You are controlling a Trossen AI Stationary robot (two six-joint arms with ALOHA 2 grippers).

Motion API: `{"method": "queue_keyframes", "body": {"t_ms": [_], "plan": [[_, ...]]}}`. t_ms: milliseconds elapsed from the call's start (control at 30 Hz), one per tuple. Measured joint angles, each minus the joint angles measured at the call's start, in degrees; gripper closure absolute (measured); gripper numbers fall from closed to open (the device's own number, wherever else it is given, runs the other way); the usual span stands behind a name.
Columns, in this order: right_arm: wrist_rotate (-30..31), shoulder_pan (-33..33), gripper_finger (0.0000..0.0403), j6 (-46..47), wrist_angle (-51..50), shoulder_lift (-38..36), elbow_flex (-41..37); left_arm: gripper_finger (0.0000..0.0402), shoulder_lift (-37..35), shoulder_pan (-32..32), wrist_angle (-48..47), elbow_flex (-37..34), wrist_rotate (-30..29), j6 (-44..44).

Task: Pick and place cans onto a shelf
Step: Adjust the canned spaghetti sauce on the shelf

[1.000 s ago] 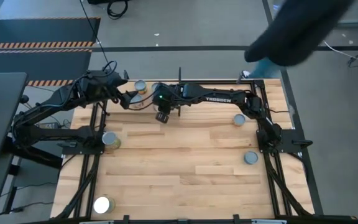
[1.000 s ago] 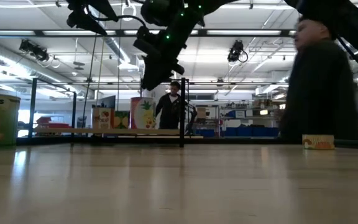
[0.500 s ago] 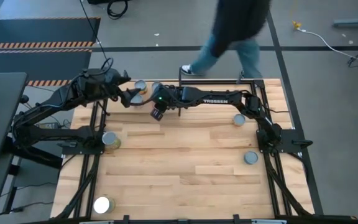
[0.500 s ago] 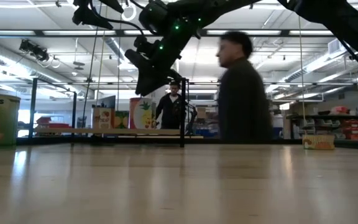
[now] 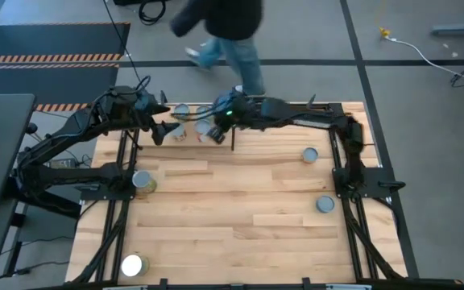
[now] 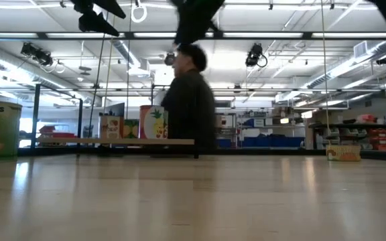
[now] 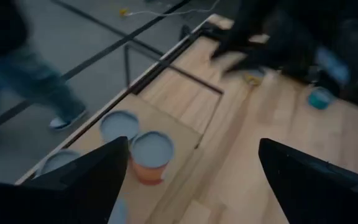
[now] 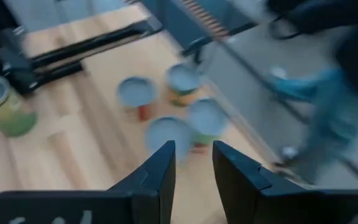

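Leftward along the floor beyond the table's far edge goes the person point(image 5: 224, 24), who a second ago was at the far right corner and now walks past the middle. The right arm has swung too, upwards over the shelf point(image 5: 190, 121) at the far edge.

The right gripper point(image 5: 216, 130) hangs over the shelf's right part, its fingers point(image 8: 157, 168) drawn to a narrow gap with nothing between them. The left gripper point(image 5: 161, 131) hovers at the shelf's left end, fingers point(image 7: 98, 168) spread wide and empty.

Four cans point(image 8: 182, 79) stand upright on the shelf, close together, just beyond the right gripper's tips. Four more are not yet shelved: one with a green label point(image 5: 142, 180) by the left arm's frame, the glaring-lidded one point(image 5: 132, 264) at the near-left corner, and two blue-lidded ones point(image 5: 310, 155) point(image 5: 325, 205) on the right side.

Judging from this, the next pick lies back towards the near side, away from both grippers. The two right-hand cans sit nearer the right arm's base, the other two nearer the left arm. All stand lid-up, so the long axis is vertical and a grasp across the round side seems called for
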Motion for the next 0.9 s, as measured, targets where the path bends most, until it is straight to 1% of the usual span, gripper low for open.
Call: {"method": "queue_keyframes", "body": {"t_ms": [100, 167, 300, 367, 400, 533, 600, 667, 767, 833, 900], "plan": [[4.2, -0.1, 0.0290, 0.1, -4.9, -6.1, 0.1, 0.0056, 0.0, 1.7, 1.4, 0.0, 3.8, 3.1], [5.4, -0.2, 0.0290, 0.1, -7.3, -9.7, 0.1, 0.0065, 1.1, 3.1, 2.6, 0.0, 7.9, 5.8], [6.4, -0.1, 0.0290, 0.9, -9.0, -15.8, 0.1, 0.0075, 6.5, 6.7, 7.5, 0.0, 19.0, 8.9], [6.4, -0.1, 0.0290, 1.9, -9.3, -18.0, 0.1, 0.0076, 10.2, 8.6, 11.4, 0.0, 22.7, 10.3], [6.4, -0.1, 0.0290, 2.5, -9.4, -18.9, 0.1, 0.0076, 12.2, 9.4, 13.6, 0.1, 23.6, 11.2], [6.6, -0.1, 0.0290, 3.7, -10.1, -21.3, 0.1, 0.0076, 20.5, 11.4, 18.4, 0.3, 23.7, 15.3], [6.6, 0.1, 0.0290, 3.7, -10.5, -21.7, 0.1, 0.0072, 24.5, 11.4, 18.1, 1.6, 23.7, 17.2], [6.5, 0.4, 0.0290, 4.1, -11.1, -21.7, 0.1, 0.0064, 28.3, 11.3, 15.5, 3.1, 23.2, 19.5], [6.5, 0.4, 0.0290, 5.1, -12.1, -21.7, -0.1, 0.0051, 33.4, 11.1, 12.5, 5.1, 19.0, 24.5], [6.5, 0.4, 0.0290, 5.2, -12.1, -21.7, -1.1, 0.0048, 35.8, 11.2, 11.2, 5.6, 15.0, 27.5], [6.5, 0.4, 0.0290, 5.3, -12.3, -21.6, -2.1, 0.0047, 37.7, 11.2, 9.6, 5.7, 12.8, 30.3]]}}
